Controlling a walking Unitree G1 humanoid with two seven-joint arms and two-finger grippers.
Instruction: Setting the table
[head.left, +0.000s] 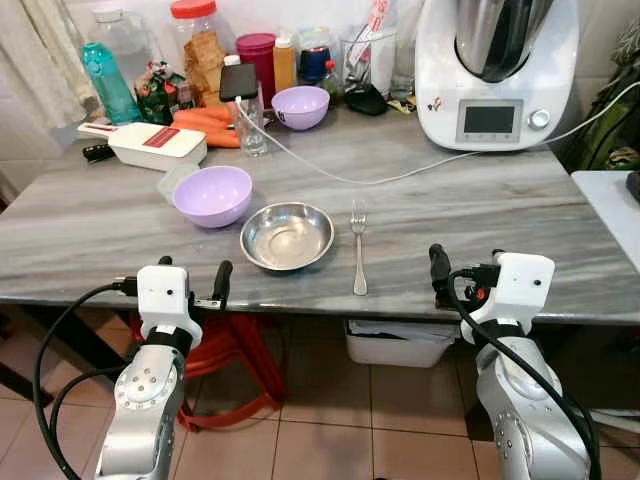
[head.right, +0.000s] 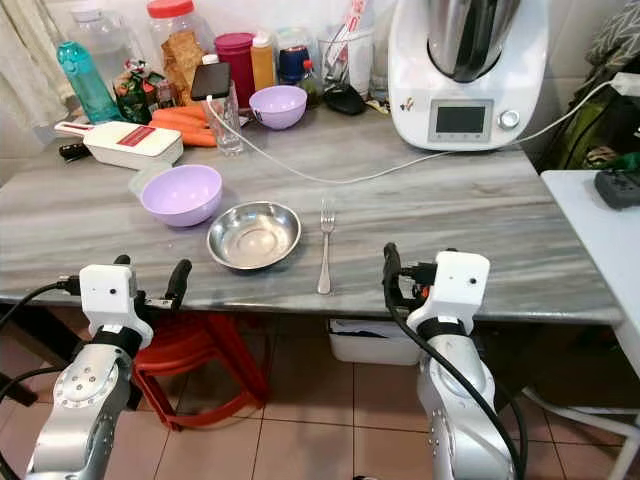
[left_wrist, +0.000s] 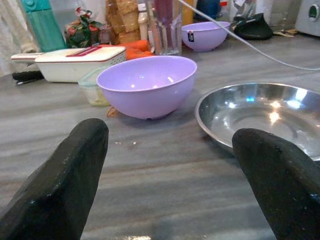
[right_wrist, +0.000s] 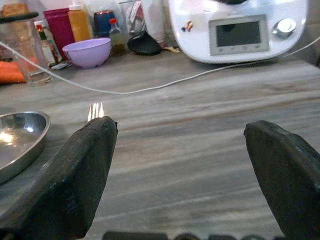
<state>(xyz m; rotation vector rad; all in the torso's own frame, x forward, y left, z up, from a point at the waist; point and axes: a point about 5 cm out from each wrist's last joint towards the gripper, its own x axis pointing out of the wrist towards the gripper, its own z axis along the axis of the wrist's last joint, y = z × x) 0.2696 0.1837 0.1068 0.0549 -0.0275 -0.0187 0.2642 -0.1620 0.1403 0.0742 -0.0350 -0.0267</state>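
Note:
A shallow steel bowl (head.left: 287, 236) sits near the front of the grey marble table (head.left: 520, 220). A fork (head.left: 358, 248) lies just to its right, tines pointing away from me. A lilac bowl (head.left: 212, 195) stands to the left behind the steel one, and a smaller lilac bowl (head.left: 300, 107) is farther back. My left gripper (head.left: 195, 272) is open at the table's front edge, facing the lilac bowl (left_wrist: 147, 85) and steel bowl (left_wrist: 265, 117). My right gripper (head.left: 467, 265) is open and empty at the front edge, to the right of the fork (right_wrist: 95, 111).
A white kitchen machine (head.left: 495, 70) stands at the back right, and a white cable (head.left: 400, 178) runs across the tabletop. A white slicer (head.left: 155, 145), carrots (head.left: 205, 122), a glass (head.left: 250, 125) and several jars and bottles crowd the back left. A red stool (head.left: 235, 345) and a white bin (head.left: 395, 345) sit under the table.

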